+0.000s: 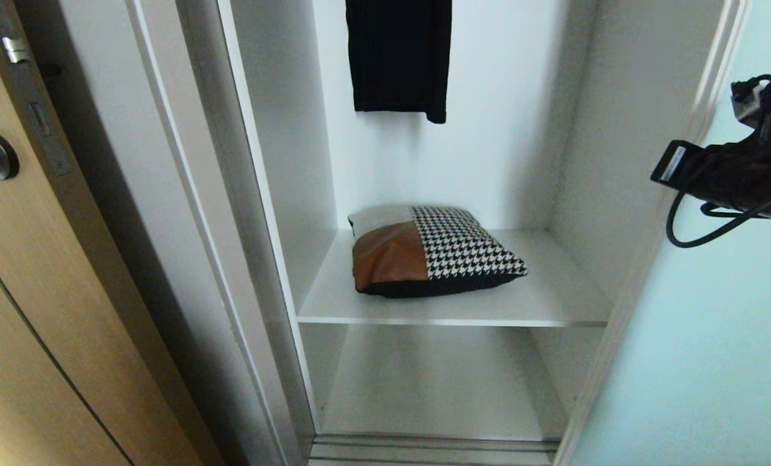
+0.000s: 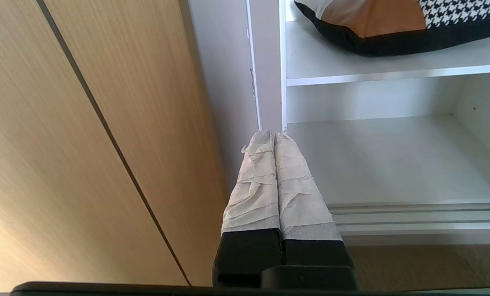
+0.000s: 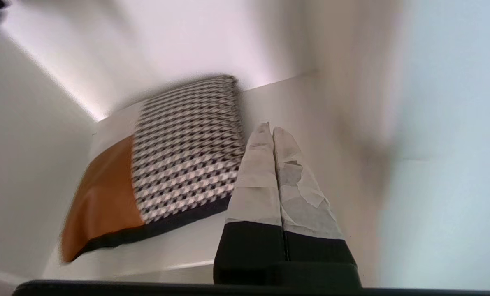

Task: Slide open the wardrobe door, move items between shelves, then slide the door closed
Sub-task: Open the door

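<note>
Door [image 1: 715, 362] sitting open, cushion [image 1: 434, 249] lying on upper shelf [image 1: 553, 304], unmoved; right hand [image 3: 272, 130] clenched empty, left hand [image 2: 274, 133] too.

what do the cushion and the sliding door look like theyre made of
The cushion looks like patchwork: a woven houndstooth fabric panel, a tan panel with a soft sheen, probably leather or faux leather, and a plain pale cloth corner, edged in black. The sliding door looks like frosted glass, pale aqua and matte, in a thin silvery, likely metal, frame.

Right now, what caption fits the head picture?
Patchwork cushion lies on the upper white shelf, wardrobe open.
</note>
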